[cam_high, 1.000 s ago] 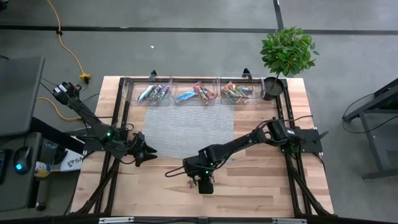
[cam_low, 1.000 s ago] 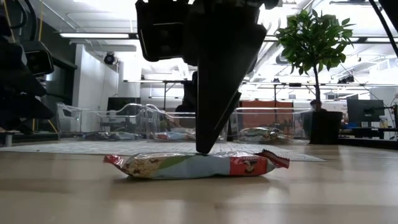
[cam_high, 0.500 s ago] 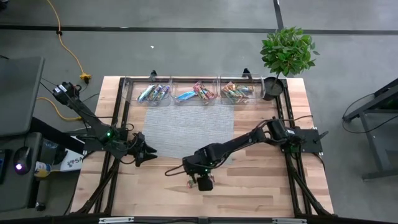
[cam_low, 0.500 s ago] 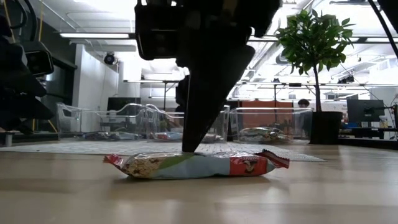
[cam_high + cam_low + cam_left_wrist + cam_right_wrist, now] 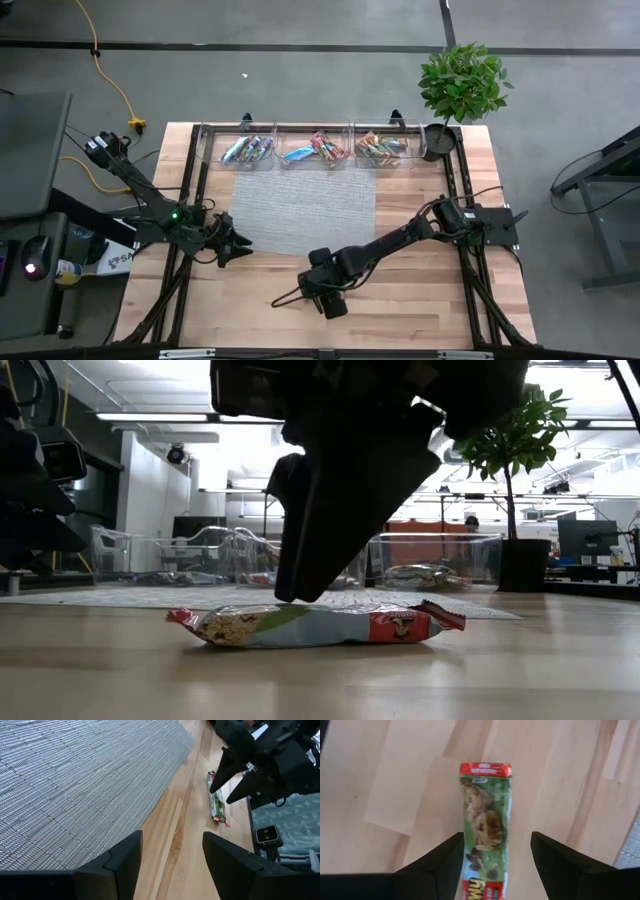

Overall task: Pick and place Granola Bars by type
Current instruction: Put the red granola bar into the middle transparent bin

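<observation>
Green-and-red granola bar (image 5: 487, 827) flat on the bare wooden bench (image 5: 420, 300), near its front edge, well apart from the three clear bins (image 5: 323, 148) at the back. Right pincer (image 5: 496, 854) spread wide just above, one finger either side of the bar, not touching. Left pincer (image 5: 170, 852) also spread wide, hovering beside the grey mat (image 5: 300, 210).

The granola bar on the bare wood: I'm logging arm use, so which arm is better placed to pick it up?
The right. Its open gripper hangs just above the green-and-red granola bar, fingers straddling it. The left gripper, also open, sits off by the grey mat.
</observation>
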